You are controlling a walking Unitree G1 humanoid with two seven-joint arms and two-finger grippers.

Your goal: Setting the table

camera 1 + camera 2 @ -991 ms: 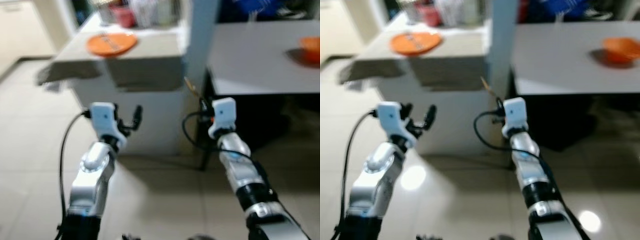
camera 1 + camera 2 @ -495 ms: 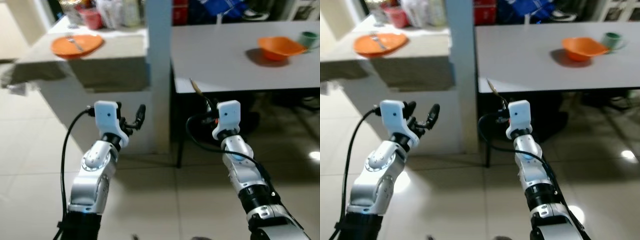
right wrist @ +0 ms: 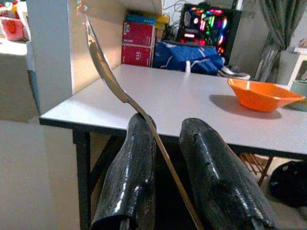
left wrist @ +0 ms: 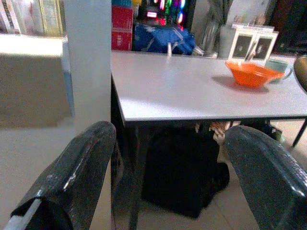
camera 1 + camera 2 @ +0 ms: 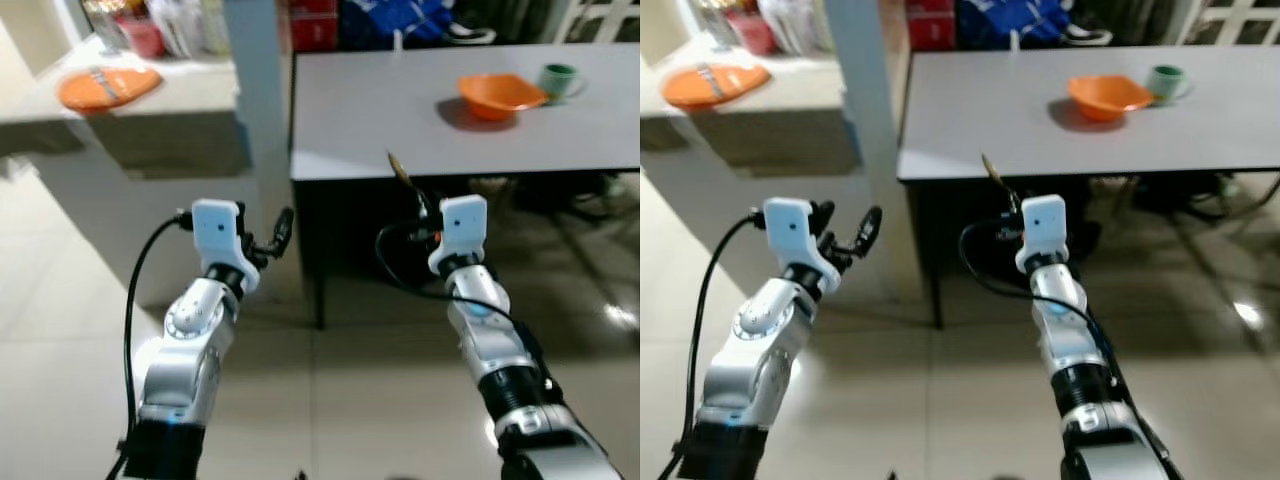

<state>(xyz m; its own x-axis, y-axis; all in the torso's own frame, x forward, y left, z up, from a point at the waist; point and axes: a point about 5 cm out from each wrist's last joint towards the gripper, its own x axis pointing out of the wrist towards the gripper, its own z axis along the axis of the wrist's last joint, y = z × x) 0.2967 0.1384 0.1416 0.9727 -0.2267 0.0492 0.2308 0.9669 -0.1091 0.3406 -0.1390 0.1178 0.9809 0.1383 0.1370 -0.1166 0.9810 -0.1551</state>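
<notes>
the long thin metal spoon (image 3: pixel 108 74) is silvery with a brownish sheen, its slim handle running down between the two black fingers (image 3: pixel 129 182) of the right gripper (image 5: pixel 420 212), whose jaws are clenched on it; its bowl points up and away toward the grey rectangular surface (image 5: pixel 400 100) ahead. the spoon is in the air, short of the surface's near edge. the left gripper (image 5: pixel 272 232) hovers level with it on the robot's left, jaws released and spread wide with nothing between them.

there is one spoon in the grip, one orange plastic bowl (image 5: pixel 500 94) and one green mug (image 5: pixel 558 78) just beside it, both near the far right part of the grey surface. one orange plate (image 5: pixel 108 86) with cutlery lying on it sits on a pale counter (image 5: pixel 170 110) to the left, well apart from the bowl.

a pale blue-grey pillar (image 5: pixel 255 80) stands between counter and surface. the floor (image 5: pixel 340 400) is glossy beige tile. red boxes (image 3: pixel 139 40) and a blue bag (image 3: pixel 189 55) sit behind the surface.
</notes>
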